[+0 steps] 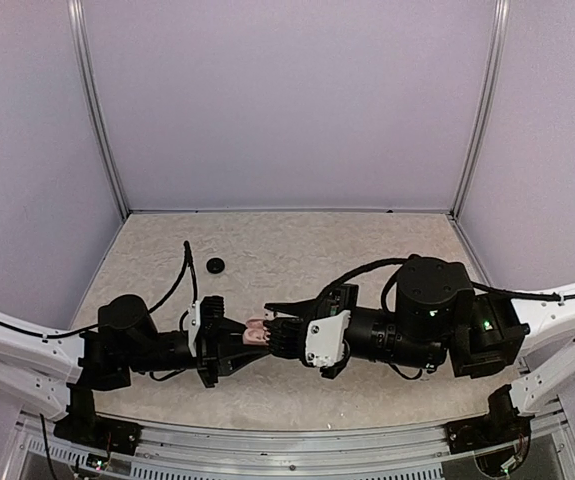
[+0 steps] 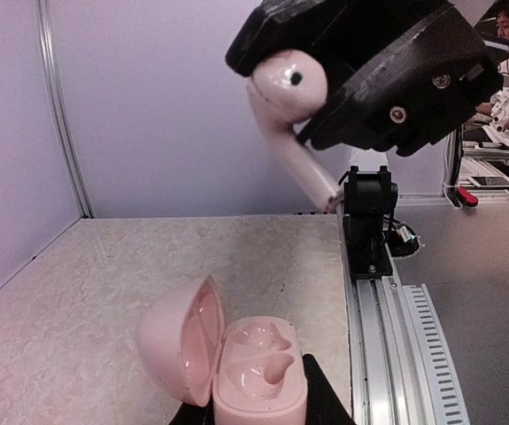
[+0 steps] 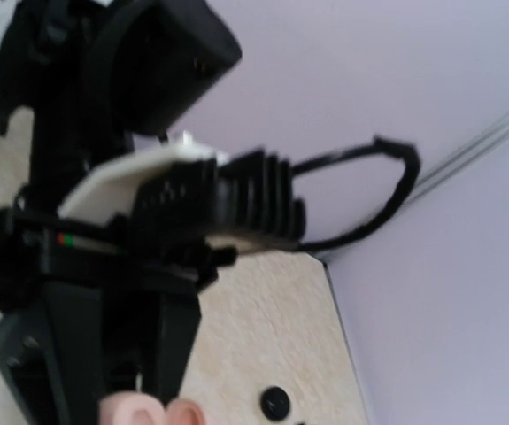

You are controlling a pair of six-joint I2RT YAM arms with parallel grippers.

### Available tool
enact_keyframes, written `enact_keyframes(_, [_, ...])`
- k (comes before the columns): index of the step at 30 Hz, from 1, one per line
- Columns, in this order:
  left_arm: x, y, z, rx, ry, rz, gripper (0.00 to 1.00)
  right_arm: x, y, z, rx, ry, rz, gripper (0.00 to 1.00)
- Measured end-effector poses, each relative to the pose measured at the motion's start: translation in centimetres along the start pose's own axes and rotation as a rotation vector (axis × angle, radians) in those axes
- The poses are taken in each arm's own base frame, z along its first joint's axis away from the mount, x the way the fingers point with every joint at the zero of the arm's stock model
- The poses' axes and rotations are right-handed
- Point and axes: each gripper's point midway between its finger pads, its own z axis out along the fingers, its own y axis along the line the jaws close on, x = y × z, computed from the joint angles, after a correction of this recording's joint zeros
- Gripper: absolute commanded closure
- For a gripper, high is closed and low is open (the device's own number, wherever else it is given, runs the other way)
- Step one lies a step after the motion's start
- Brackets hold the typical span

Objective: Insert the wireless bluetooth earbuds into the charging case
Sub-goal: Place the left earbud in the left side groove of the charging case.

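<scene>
Bases of both arms are sitting at the near edge of the bench (image 1: pixel 297 250). The forearms are reaching inward, so the two wrists are meeting nose to nose just beyond that edge, a little left of centre.

Nearest item: the left pincer (image 1: pixel 250 338) is pinching the charging case (image 2: pixel 254 409) by its lower body, a black finger (image 2: pixel 329 407) pressing on each side. Case is showing pale pink and glossy. Its lid (image 2: pixel 181 341) is standing open, swung over to the left in the left wrist view, and two moulded wells (image 2: pixel 258 341) are facing up toward the other arm.

Above the case: the right pincer (image 1: pixel 279 335) is pressing together on one earbud (image 2: pixel 291 84), also pale pink. Grip is sitting on the rounded head, and the stem is sticking out below the fingers, slanting down and to the right in the left wrist view. Earbud is hanging over the open case, apart from it, touching neither wells nor lid.

Right wrist view is coming out blurred, with the left arm filling most of it.

Farther out: a small black round puck (image 1: pixel 215 265) is lying alone on the bench, beyond the left arm and well apart from both pincers.

Farthest: plain lilac walls (image 1: pixel 287 100) are closing in the bench on three sides
</scene>
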Motion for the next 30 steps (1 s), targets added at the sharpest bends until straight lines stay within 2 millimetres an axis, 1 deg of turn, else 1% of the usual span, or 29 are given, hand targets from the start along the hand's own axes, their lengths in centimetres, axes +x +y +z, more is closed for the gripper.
enact_keyframes(9, [-0.5,-0.1,0.1,0.005,-0.023,-0.011,0.91,1.3,0.1,1.0,0.041,0.060,-0.068,0.81])
enact_keyframes(16, [-0.6,0.1,0.4,-0.002,-0.024,-0.039,0.91,1.6,-0.1,1.4,0.064,0.077,-0.097,0.81])
enact_keyframes(20, [-0.9,0.3,0.5,-0.008,-0.034,-0.061,0.91,2.2,0.3,1.9,0.063,0.096,-0.119,0.82])
enact_keyframes(24, [-0.9,0.7,0.5,-0.017,-0.036,-0.082,0.91,2.7,0.6,2.0,0.062,0.114,-0.140,0.82])
enact_keyframes(30, [-1.2,1.0,0.5,-0.024,-0.048,-0.092,0.91,2.8,0.5,2.0,0.067,0.117,-0.147,0.82])
